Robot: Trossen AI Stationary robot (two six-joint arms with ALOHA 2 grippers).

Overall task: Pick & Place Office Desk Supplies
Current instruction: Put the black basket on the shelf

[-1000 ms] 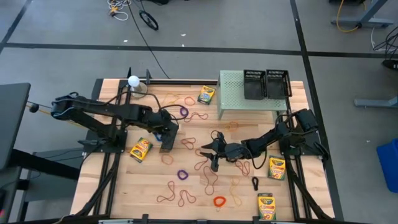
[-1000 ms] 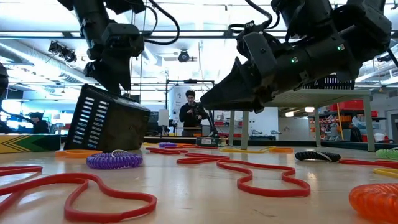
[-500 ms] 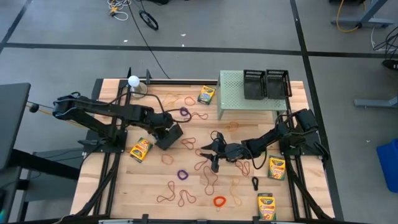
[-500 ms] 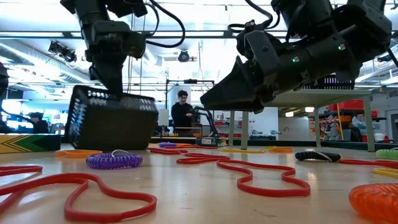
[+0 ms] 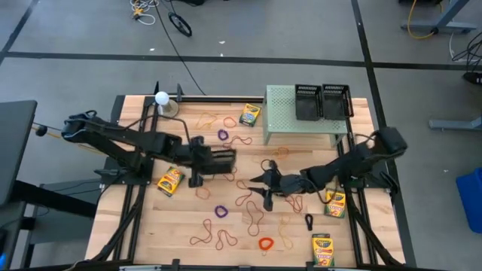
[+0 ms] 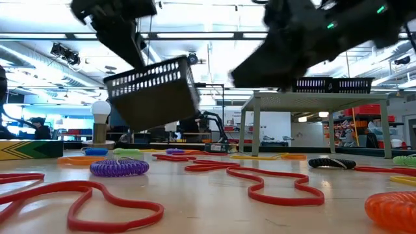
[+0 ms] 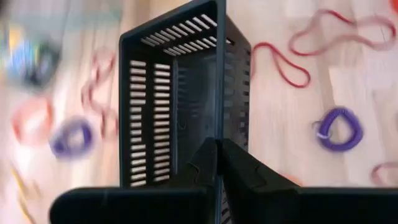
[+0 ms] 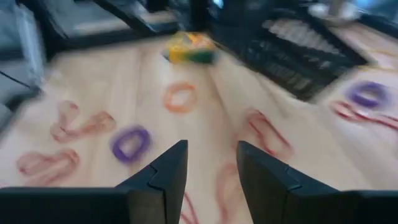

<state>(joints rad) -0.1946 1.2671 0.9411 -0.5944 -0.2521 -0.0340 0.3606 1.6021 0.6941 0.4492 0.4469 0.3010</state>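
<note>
Basket in left pincer apparently tilted, lengthwise across table.

wooden table strewn with rubber-band loops, coil rings, crayon boxes, green stand.

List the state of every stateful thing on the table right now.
Left gripper: shut on basket wall.
Basket: lifted off the table, tilted.
Right gripper: open, empty, above the bands.
Two baskets: upright on the stand.
Purple ring: flat on the table.
</note>
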